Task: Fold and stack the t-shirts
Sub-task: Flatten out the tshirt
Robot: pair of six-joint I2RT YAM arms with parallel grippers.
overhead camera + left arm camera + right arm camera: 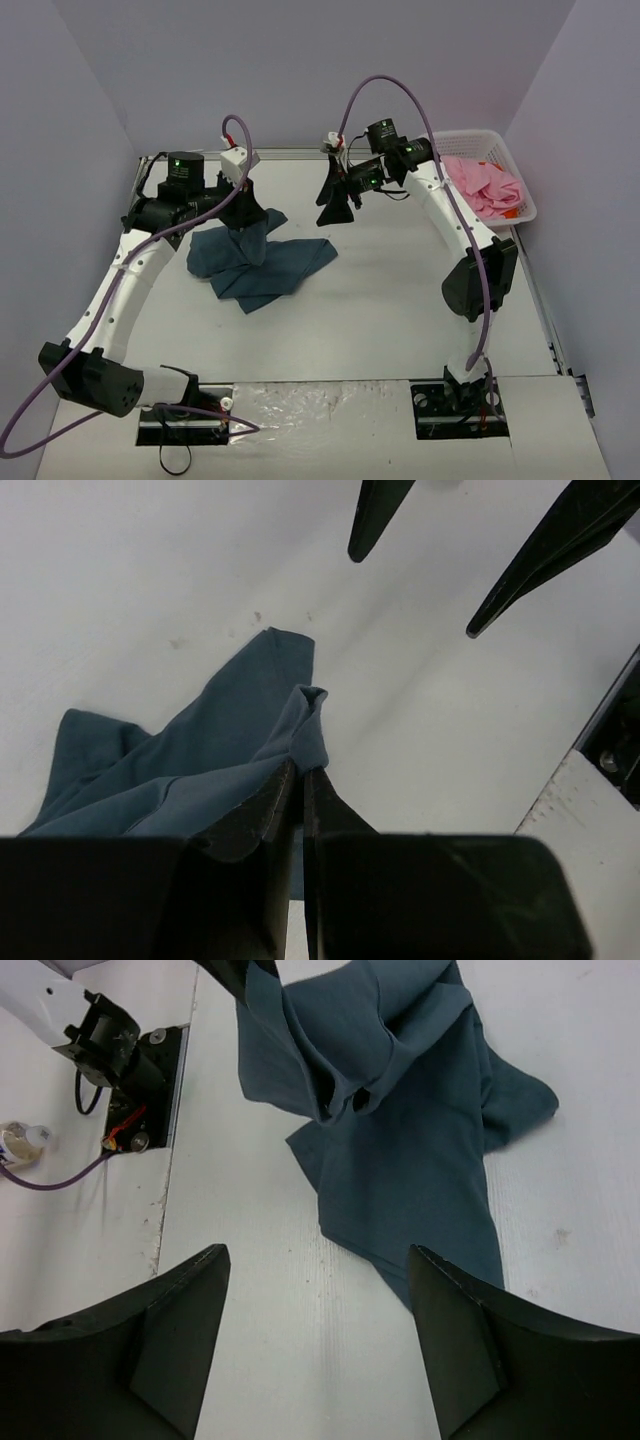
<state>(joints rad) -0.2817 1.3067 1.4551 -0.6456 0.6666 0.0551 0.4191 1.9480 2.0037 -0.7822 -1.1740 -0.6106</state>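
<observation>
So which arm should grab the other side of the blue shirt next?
Probably the right. The right gripper is open and empty, hanging just beside the blue shirt. The left gripper is shut on a pinch of that shirt, holding it up, so it is busy.

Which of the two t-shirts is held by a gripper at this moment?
The dark teal-blue t-shirt, pinched by the left gripper at mid-table; the pink t-shirt lies untouched in the white basket at the far right.
</observation>
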